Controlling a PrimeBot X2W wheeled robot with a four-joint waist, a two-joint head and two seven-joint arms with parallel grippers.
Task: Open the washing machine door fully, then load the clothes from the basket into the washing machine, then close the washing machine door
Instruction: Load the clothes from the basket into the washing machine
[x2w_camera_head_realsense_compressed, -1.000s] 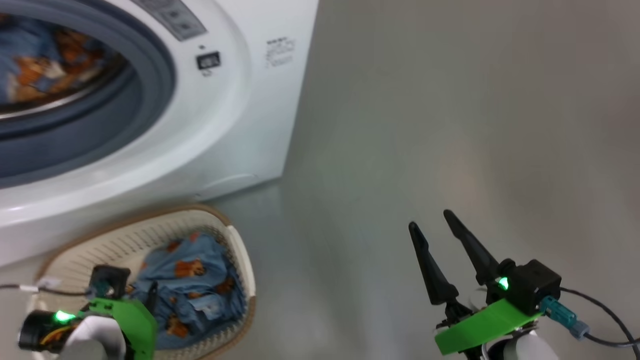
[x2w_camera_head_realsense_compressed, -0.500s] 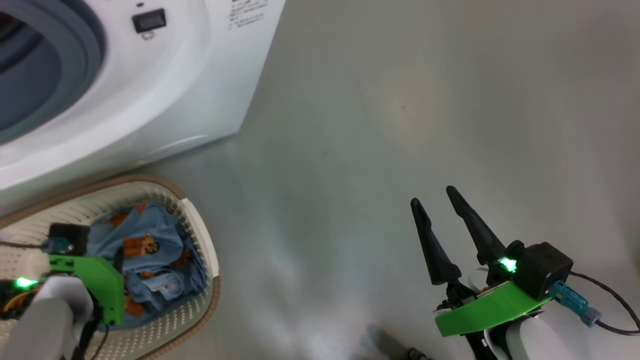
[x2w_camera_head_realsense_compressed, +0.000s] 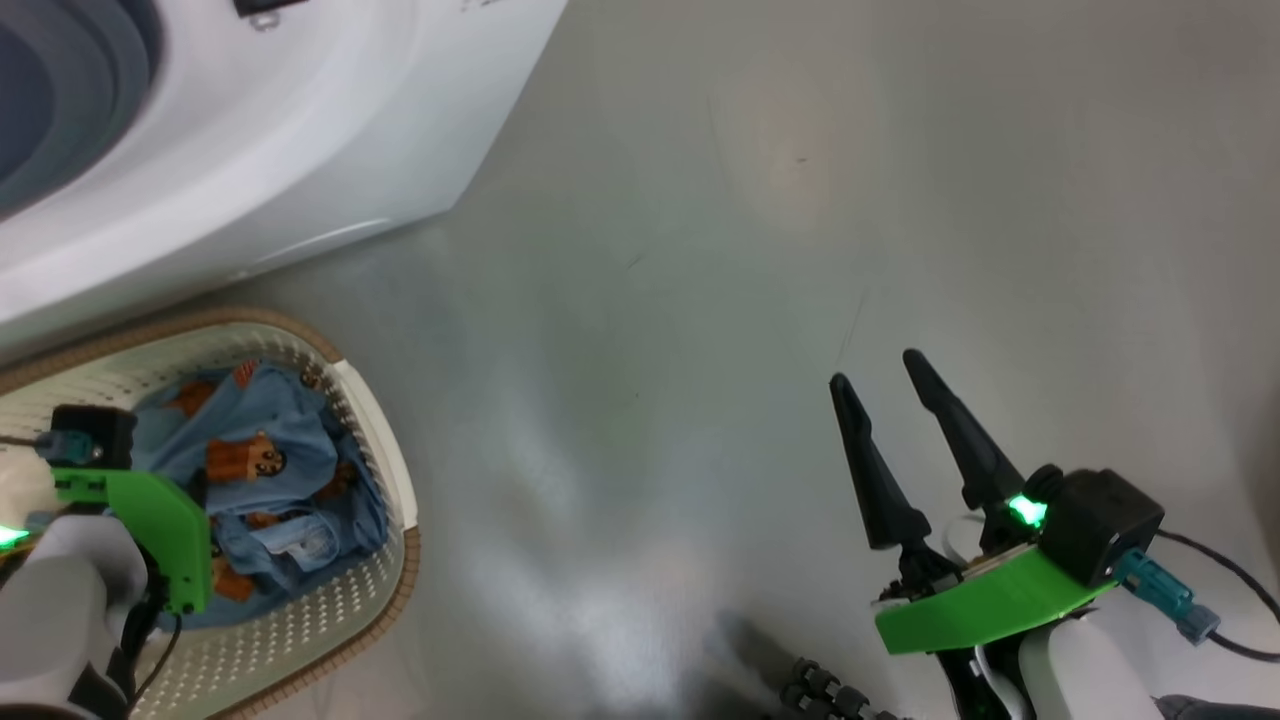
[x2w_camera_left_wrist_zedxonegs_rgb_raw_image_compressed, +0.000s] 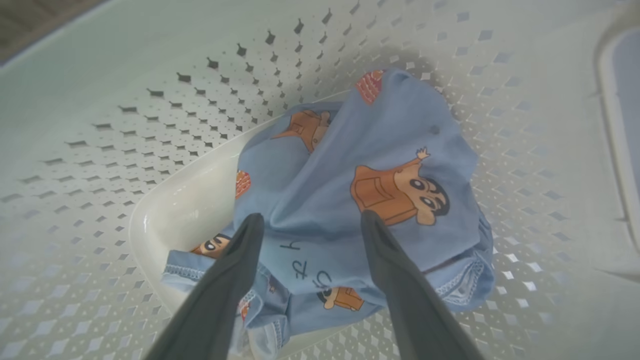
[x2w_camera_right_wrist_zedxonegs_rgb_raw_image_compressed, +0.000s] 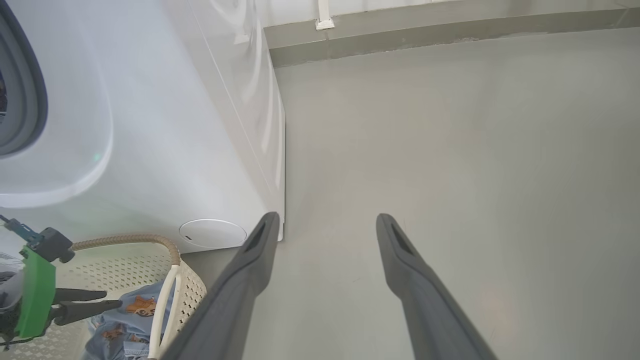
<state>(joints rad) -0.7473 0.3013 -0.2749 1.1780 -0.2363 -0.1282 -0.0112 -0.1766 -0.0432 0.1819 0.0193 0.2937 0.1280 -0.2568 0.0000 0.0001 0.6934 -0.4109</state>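
**tilt_q:** Did anything actually move since a second back, or did the picture just slide?

**me:** Mostly it's my head camera dipping. Far left, the washing machine (x2w_camera_head_realsense_compressed: 250, 150) has slid up into the corner. Only a sliver of its grey gasket (x2w_camera_head_realsense_compressed: 60, 110) is left, where a second ago I could see blue cloth lying in the drum. Below it the basket (x2w_camera_head_realsense_compressed: 398, 500) sits on the floor (x2w_camera_head_realsense_compressed: 750, 250) right by the machine's front. The clothes (x2w_camera_head_realsense_compressed: 270, 470) are bunched in the bottom, blue stuff with orange-brown cartoon prints. My left gripper (x2w_camera_left_wrist_zedxonegs_rgb_raw_image_compressed: 310, 220) is down inside the basket like before, fingers spread wide right over that bundle, nothing pinched. Whether the tips touch the cloth, I can't tell.

**tilt_q:** And the other side?

**me:** My right gripper (x2w_camera_head_realsense_compressed: 875, 368) hangs over bare floor, well clear of the basket. Fingers are apart and empty, same as a second ago.
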